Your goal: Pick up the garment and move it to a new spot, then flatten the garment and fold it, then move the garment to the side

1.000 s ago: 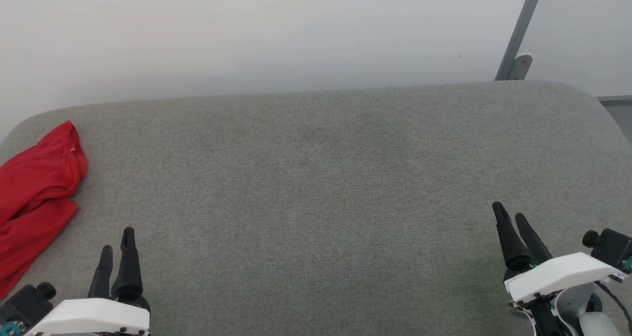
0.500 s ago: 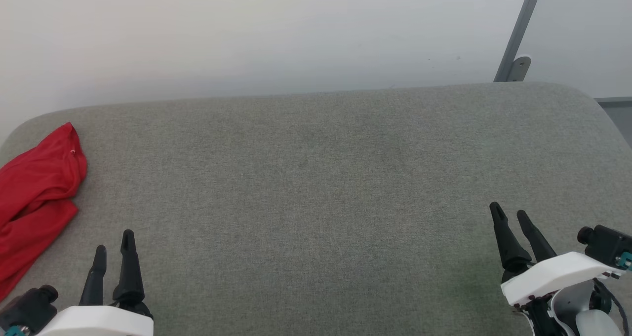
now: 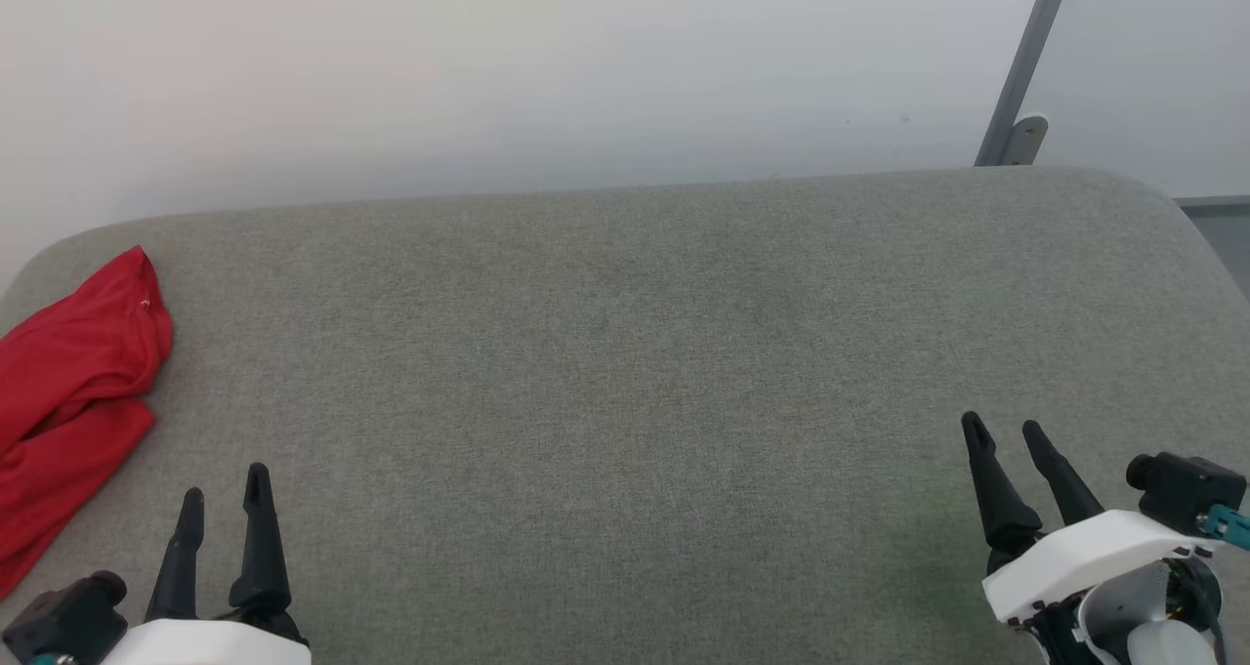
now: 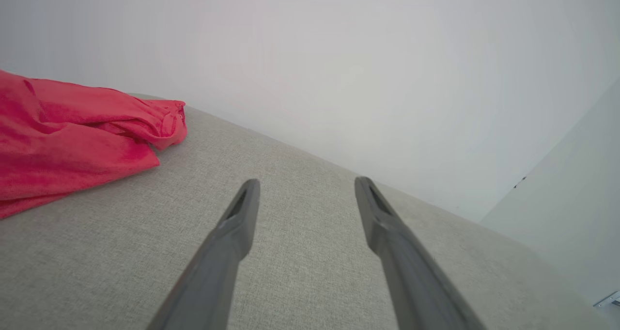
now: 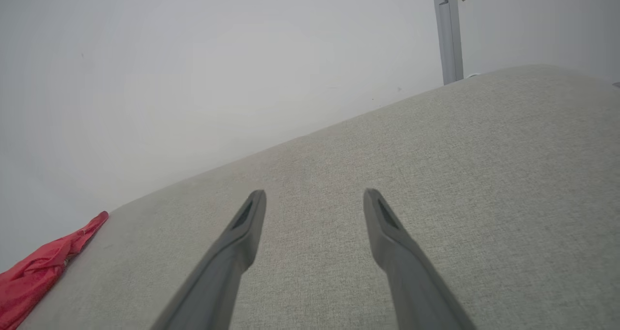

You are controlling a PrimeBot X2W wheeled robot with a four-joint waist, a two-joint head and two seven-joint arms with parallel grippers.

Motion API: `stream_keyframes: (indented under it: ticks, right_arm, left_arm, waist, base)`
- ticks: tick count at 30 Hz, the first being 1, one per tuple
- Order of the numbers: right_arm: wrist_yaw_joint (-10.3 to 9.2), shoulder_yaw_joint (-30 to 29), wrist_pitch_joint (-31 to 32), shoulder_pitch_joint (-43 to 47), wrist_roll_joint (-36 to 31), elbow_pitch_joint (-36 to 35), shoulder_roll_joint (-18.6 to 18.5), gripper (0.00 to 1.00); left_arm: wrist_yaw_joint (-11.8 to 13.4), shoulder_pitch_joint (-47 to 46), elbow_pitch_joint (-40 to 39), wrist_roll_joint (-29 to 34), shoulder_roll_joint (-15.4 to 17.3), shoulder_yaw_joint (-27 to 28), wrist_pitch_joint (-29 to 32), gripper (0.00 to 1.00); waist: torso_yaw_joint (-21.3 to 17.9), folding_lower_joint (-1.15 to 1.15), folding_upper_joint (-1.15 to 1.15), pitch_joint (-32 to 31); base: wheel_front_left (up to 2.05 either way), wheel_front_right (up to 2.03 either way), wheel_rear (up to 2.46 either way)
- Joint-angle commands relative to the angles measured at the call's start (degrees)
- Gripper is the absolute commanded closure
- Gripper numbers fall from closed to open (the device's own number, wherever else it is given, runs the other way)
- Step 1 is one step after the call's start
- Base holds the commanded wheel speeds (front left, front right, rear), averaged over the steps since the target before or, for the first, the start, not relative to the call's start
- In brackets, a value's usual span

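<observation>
The garment (image 3: 68,392) is a crumpled red heap at the far left edge of the grey fabric surface (image 3: 625,372), partly cut off by the picture's edge. In the left wrist view the garment (image 4: 72,136) lies up and to the left of the fingers; in the right wrist view a strip of the garment (image 5: 38,272) shows at the lower left. My left gripper (image 3: 223,484) stands open at the lower left, to the right of the heap and apart from it. My right gripper (image 3: 1004,429) is open at the lower right, nothing between its fingers.
A pale wall runs behind the surface's far edge. A slanted grey metal post (image 3: 1020,69) with a bracket stands at the back right corner. The surface's rounded corners show at the far left and far right.
Both grippers have drawn slightly back toward the near edge, their fingers a bit lower in the head view and open as wide as before. The garment lies as it did.
</observation>
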Motion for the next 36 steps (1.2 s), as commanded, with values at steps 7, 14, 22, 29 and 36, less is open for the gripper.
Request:
stream_keyframes:
  ticks: [7,14,22,29,36]
  right_arm:
    - [0.0,0.83,-1.09,-0.11,-4.05,-0.43,-0.6,0.0]
    - [-0.01,1.47,-1.94,0.19,-6.91,-0.5,-0.86,0.0]
    - [-0.01,1.99,-2.68,0.41,-10.3,-0.64,-1.16,0.0]
    - [-0.01,2.28,-3.27,0.54,-12.92,-0.69,-1.46,0.0]
    - [-0.01,2.45,-3.85,0.69,-15.57,-0.71,-1.53,0.0]
  left_arm:
    - [-0.78,0.74,-0.66,4.36,0.1,0.45,-1.35,0.0]
    - [-1.0,1.03,-0.96,7.51,0.19,0.67,-2.23,0.0]
    - [-1.29,1.7,-1.15,10.78,0.49,0.7,-3.11,0.0]
    - [-1.4,2.21,-1.49,13.68,0.91,0.44,-3.9,0.0]
    - [-1.36,2.35,-1.57,15.75,1.25,0.24,-4.64,0.0]
  waist:
    - [-0.11,0.0,0.0,-0.16]
    - [-0.13,0.0,0.0,-0.26]
    - [-0.21,0.0,0.0,-0.34]
    - [-0.26,0.0,0.0,-0.37]
    - [-0.19,0.0,0.0,-0.55]
  base:
    - [0.0,0.0,0.0]
    - [0.0,0.0,0.0]
    - [0.0,0.0,0.0]
    - [0.0,0.0,0.0]
    - [0.0,0.0,0.0]
